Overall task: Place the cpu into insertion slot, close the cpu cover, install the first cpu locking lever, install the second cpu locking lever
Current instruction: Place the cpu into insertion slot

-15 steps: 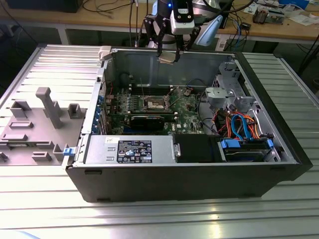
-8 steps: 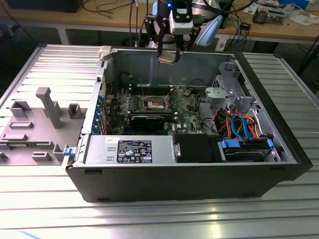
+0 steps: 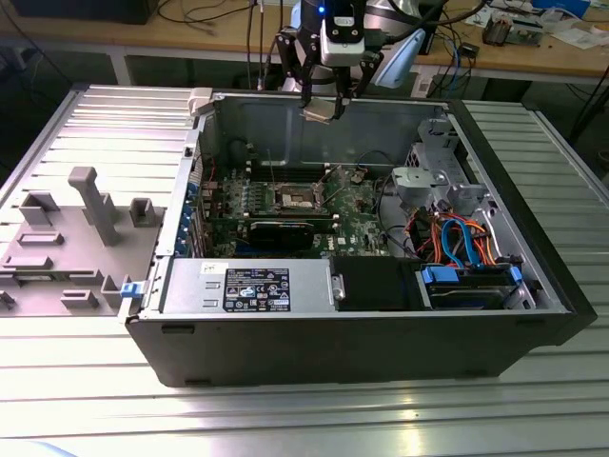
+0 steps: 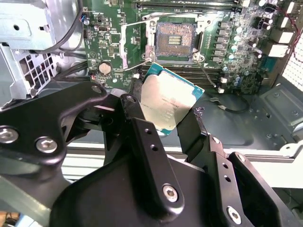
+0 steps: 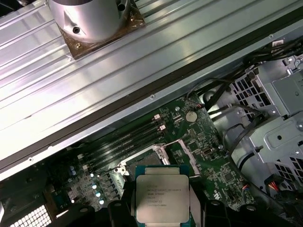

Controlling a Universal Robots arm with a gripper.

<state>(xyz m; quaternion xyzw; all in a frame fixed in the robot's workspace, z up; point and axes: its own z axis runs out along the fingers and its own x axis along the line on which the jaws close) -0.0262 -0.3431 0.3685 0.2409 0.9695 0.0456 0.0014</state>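
Black jaws, closest to the lens in the second wrist view, are seen pinched onto the cpu point(image 4: 168, 101) by two opposite edges, its dull silver top turned toward the camera. In the first wrist view the cpu point(image 5: 162, 198) is noted between the same dark arms, with the motherboard point(image 5: 208, 165) well below it. In the exterior view the cpu point(image 3: 321, 111) is held in the air above the far wall of the open computer case point(image 3: 333, 343), which is laid on its side on a ribbed metal table point(image 3: 285, 419). The insertion slot point(image 4: 175, 39) is left uncovered, its contact grid exposed and unfilled; the cpu cover point(image 4: 124, 47) is swung open just beside it. A round coin battery point(image 4: 104, 68) is noted on the green board, near the slot. Chip and slot are well apart.
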